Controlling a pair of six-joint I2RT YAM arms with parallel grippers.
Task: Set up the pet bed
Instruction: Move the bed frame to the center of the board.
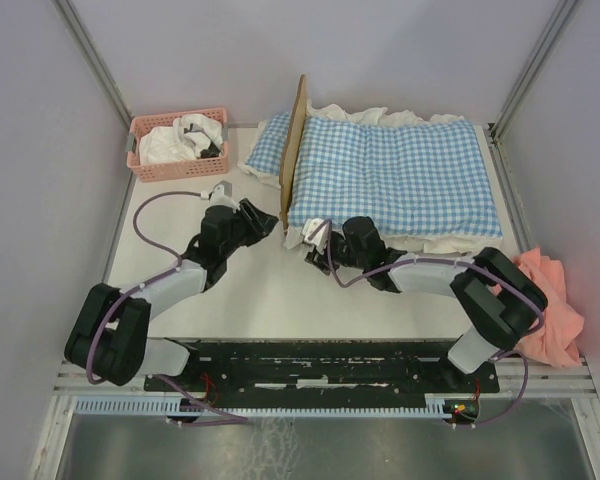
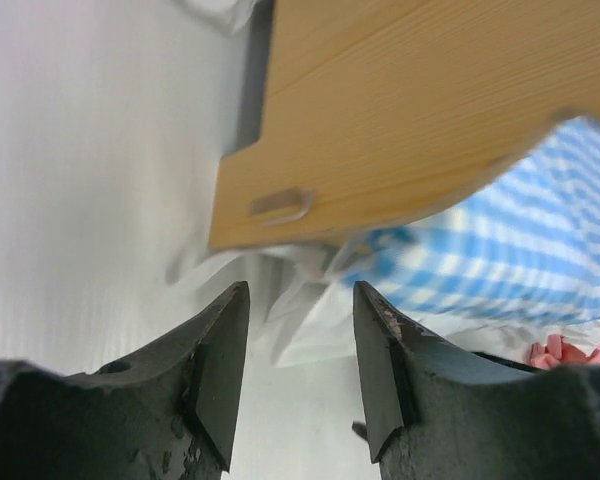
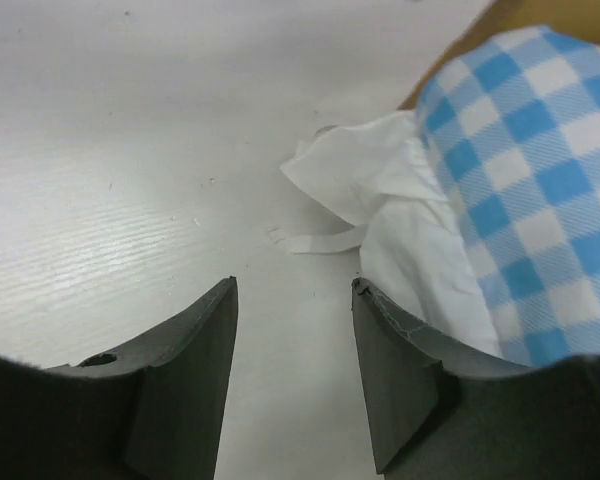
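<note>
pet bed (image 1: 293, 150) edge upright, both jaws parted beside it

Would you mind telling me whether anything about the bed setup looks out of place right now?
Yes: a gingham pillow lies outside the pet bed, behind its headboard, rather than on the gingham mattress. A pink cloth also lies crumpled at far right.

The top camera looks steeply down from above and behind the arm bases (image 1: 165, 355), taking in the whole table (image 1: 250, 300). Both wrist cameras sit low and close, facing the pet bed (image 2: 400, 110); all three views share its gingham bedding (image 3: 540, 150).
</note>
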